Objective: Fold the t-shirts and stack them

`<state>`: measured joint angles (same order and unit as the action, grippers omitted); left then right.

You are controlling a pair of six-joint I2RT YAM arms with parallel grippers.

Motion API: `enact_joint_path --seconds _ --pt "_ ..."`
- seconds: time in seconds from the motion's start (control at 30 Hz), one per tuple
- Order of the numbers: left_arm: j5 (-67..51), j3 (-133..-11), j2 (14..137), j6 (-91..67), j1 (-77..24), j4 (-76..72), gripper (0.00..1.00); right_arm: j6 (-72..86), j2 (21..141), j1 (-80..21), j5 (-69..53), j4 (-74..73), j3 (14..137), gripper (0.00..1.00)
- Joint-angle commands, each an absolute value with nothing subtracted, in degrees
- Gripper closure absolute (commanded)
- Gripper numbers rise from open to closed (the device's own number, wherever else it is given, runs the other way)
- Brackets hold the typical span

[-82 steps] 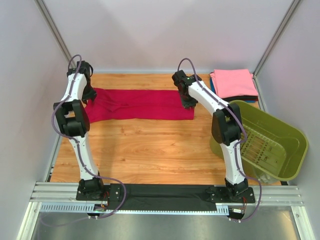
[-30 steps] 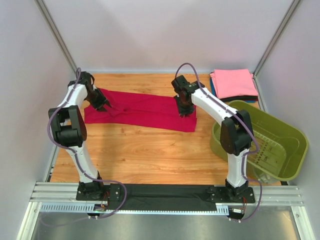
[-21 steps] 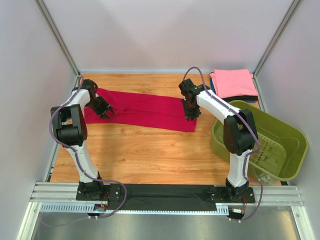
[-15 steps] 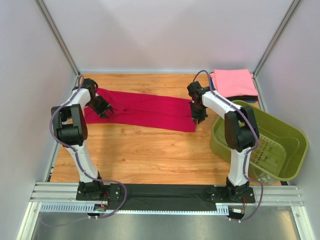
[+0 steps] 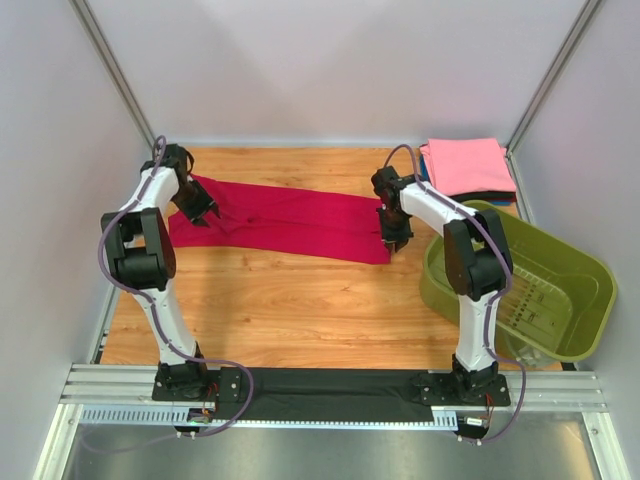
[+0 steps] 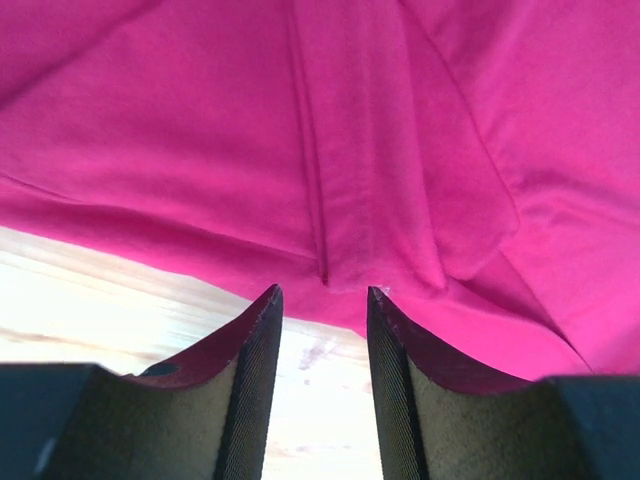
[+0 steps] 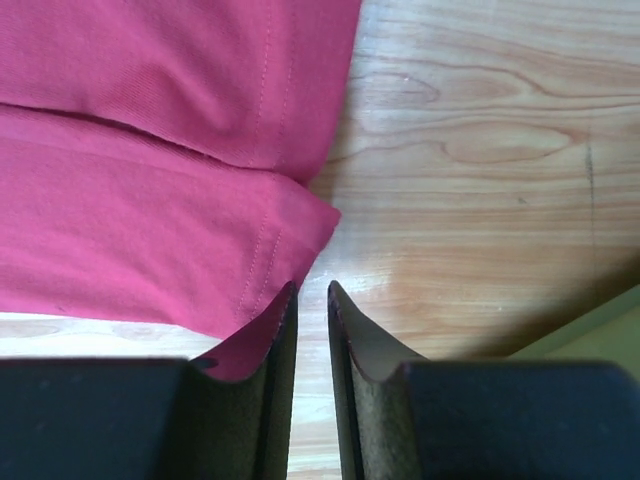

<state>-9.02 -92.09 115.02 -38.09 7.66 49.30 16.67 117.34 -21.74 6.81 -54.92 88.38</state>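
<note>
The crimson t-shirt (image 5: 290, 220) lies as a long folded strip across the far part of the wooden table. My left gripper (image 5: 203, 214) is at its left end. In the left wrist view it (image 6: 322, 295) is open and empty, with its tips at the shirt's near edge (image 6: 350, 150). My right gripper (image 5: 393, 242) is at the strip's right end. In the right wrist view it (image 7: 311, 290) is open by a narrow gap over bare wood, holding nothing, just beside the shirt's hemmed corner (image 7: 130, 200). A folded pink tee (image 5: 465, 165) tops a stack with a black one (image 5: 490, 197) under it at the far right.
An olive-green basket (image 5: 560, 250) stands at the right, close to my right arm; its edge shows in the right wrist view (image 7: 620, 310). White walls close in the table on three sides. Bare wood lies between the shirt and the arm bases.
The shirt's right end has been pulled nearer, so the strip now slants. My right gripper slid right off the cloth to its corner. My left gripper stayed at the left end.
</note>
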Motion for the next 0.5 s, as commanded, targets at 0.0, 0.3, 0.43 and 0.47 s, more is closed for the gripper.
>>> enact_joint_path --seconds 0.0,0.3,0.43,0.47 --pt "-4.0 -94.5 117.9 -35.3 8.0 53.5 0.53 18.0 114.3 -22.8 6.9 -57.4 91.9 0.80" --pt "2.3 -94.4 120.8 -32.7 10.3 55.0 0.53 18.0 116.7 -24.9 4.1 -59.2 93.2 0.84" --pt "4.7 -96.8 124.2 -31.4 10.5 57.0 0.54 18.5 117.9 -24.9 4.7 -60.3 94.4 0.85" --pt "5.0 -97.2 125.1 -31.2 10.5 57.5 0.54 18.9 118.4 -24.8 6.5 -62.5 96.0 0.85"
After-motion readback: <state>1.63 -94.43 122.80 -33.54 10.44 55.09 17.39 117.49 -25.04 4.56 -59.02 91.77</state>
